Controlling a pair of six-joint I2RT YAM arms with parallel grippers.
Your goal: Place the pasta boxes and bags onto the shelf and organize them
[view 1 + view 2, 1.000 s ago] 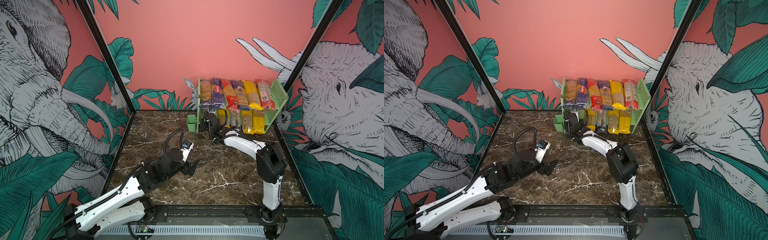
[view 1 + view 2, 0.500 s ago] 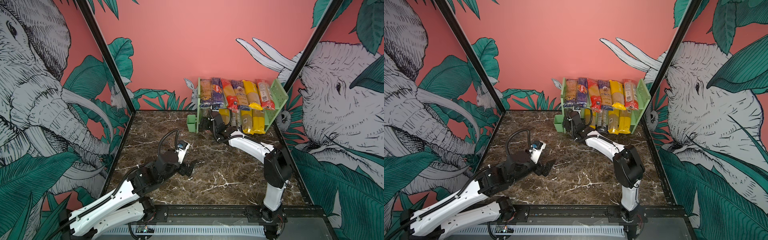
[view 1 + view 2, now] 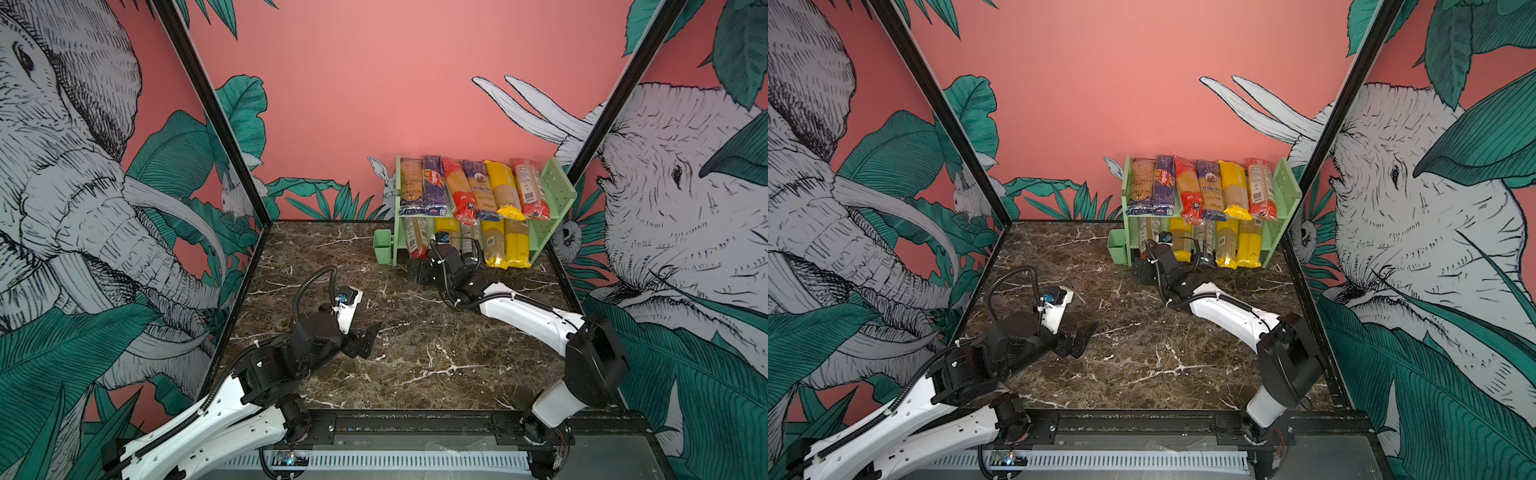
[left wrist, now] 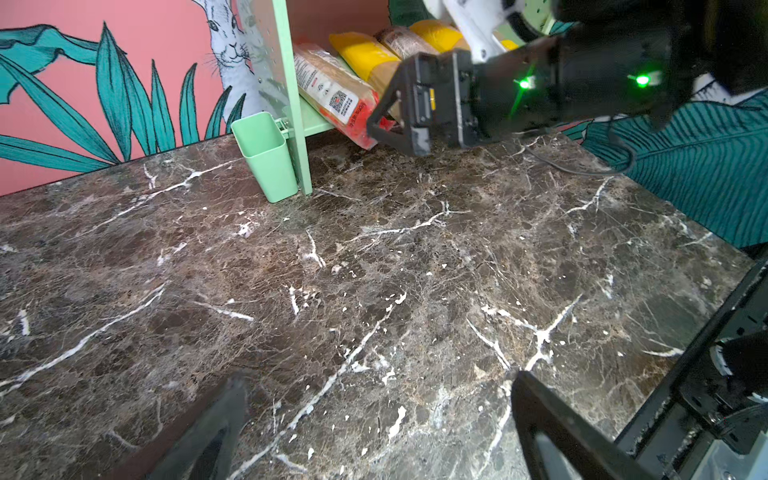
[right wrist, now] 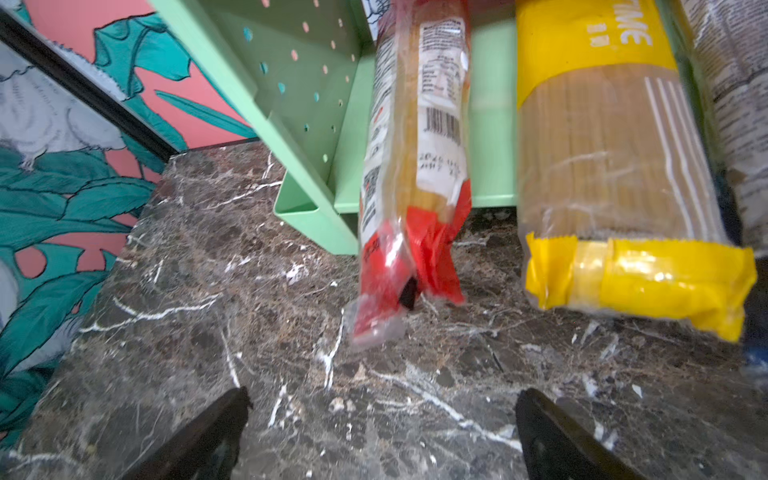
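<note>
Setting: pink walls with elephants and leaves enclose a dark marble table (image 3: pixel 415 365).
Shelf: the green shelf (image 3: pixel 559 187) stands at the back by the right wall, a small cup (image 3: pixel 382 247) on its left side.
Stock: six packs (image 3: pixel 473 189) lie side by side on the upper tier, a blue box (image 3: pixel 433 187) among them. More fill the lower tier.
Right gripper: my right gripper (image 5: pixel 382 399) sits low at the lower tier's left end, jaws spread, nothing between them.
Left gripper: my left gripper (image 4: pixel 378 380) hovers over bare table well away from the shelf, also spread and empty.
Step in hand: I judge this to be seating the red-ended bag (image 5: pixel 411 166).
Doing it well: I would draw straight back and low, clear of the loose red end. If it droops, I would nudge it squarely inward.
Right wrist view only: the red end overhangs the tier's front edge, with a gap to the yellow-ended bag (image 5: pixel 602 166).
Top views only: the full upper row. My arm partly hides that overhang there.
Left wrist view only: the right gripper side-on beside the red end. I cannot tell whether it is touching.
</note>
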